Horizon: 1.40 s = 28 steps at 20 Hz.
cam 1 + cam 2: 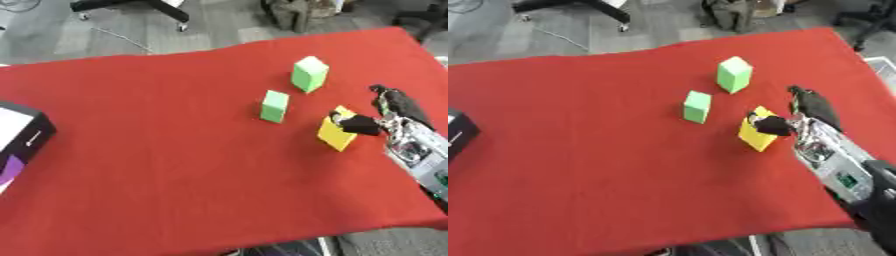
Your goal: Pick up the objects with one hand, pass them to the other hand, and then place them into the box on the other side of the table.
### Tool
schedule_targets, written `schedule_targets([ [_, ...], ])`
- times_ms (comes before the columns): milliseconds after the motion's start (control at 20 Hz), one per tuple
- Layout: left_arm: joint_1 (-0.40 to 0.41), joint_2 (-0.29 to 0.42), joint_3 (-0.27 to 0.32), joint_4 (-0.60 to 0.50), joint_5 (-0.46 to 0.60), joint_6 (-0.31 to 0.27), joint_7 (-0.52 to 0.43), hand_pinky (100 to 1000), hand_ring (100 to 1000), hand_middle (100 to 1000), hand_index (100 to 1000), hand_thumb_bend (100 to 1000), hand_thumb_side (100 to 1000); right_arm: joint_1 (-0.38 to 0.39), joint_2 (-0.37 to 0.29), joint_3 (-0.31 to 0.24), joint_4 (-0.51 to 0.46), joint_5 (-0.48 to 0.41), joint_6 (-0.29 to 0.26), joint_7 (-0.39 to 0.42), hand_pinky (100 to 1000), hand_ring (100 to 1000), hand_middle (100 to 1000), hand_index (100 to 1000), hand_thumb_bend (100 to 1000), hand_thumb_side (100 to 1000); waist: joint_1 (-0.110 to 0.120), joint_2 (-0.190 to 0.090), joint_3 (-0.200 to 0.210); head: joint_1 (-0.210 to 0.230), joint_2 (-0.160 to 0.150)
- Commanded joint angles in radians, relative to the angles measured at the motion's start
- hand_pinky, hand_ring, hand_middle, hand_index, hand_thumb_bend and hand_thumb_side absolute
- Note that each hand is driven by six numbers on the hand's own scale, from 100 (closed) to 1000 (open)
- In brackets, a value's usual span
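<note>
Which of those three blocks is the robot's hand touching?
None yet; the closest is the yellow block, nearest the table's right edge. The right hand has its thumb above it; both green blocks stand apart, untouched.

The robot's right arm (842,165) enters from the lower right corner, at about four o'clock, and reaches up toward ten o'clock, its black forearm leading to a silver hand. The right hand (385,112) sits at about three o'clock in the view, its thumb (354,124) stretched toward nine o'clock while its fingers (394,100) curve up toward twelve o'clock. The thumb hovers over the yellow block (337,134).
</note>
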Motion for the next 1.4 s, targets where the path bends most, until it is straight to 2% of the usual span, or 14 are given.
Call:
schedule_targets([
  [50,-0.006,0.028,0.005,-0.016,-0.004,-0.001,-0.01,805,675,644,866,905,953,-0.009,-0.019,0.007,-0.02,-0.028,-0.001,-0.012,595,813,747,945,457,558,-0.002,-0.007,0.001,0.002,-0.003],
  [150,-0.007,0.027,0.005,-0.016,-0.003,0.0,-0.012,805,675,644,866,906,954,-0.008,-0.016,0.014,-0.019,-0.043,-0.001,-0.022,580,811,744,944,457,558,-0.002,-0.008,0.001,0.002,-0.003],
  [250,-0.006,0.027,0.005,-0.016,-0.003,0.0,-0.015,805,675,644,866,906,954,-0.007,-0.015,0.019,-0.017,-0.055,-0.001,-0.031,608,810,743,944,457,558,-0.002,-0.008,0.002,0.002,-0.003],
  [300,-0.006,0.027,0.005,-0.016,-0.003,0.0,-0.016,804,676,644,866,906,954,-0.007,-0.014,0.023,-0.014,-0.063,-0.001,-0.035,681,810,744,943,457,557,-0.002,-0.007,0.002,0.001,-0.003],
  [850,-0.007,0.026,0.003,-0.013,0.0,-0.006,-0.023,804,676,644,866,909,955,-0.012,0.001,0.043,0.036,-0.163,-0.001,-0.116,685,803,731,927,437,531,-0.001,-0.005,0.007,-0.005,-0.003],
  [1150,-0.007,0.025,0.004,-0.013,-0.001,-0.004,-0.024,803,677,645,866,908,953,-0.007,0.0,0.054,0.043,-0.207,-0.001,-0.144,771,800,713,910,365,414,-0.003,-0.005,0.01,-0.006,-0.003],
  [1400,-0.007,0.024,0.003,-0.014,-0.003,-0.003,-0.025,803,677,645,866,906,950,-0.007,-0.002,0.058,0.044,-0.226,-0.001,-0.157,711,785,649,856,283,281,-0.002,-0.006,0.009,-0.006,-0.003],
])
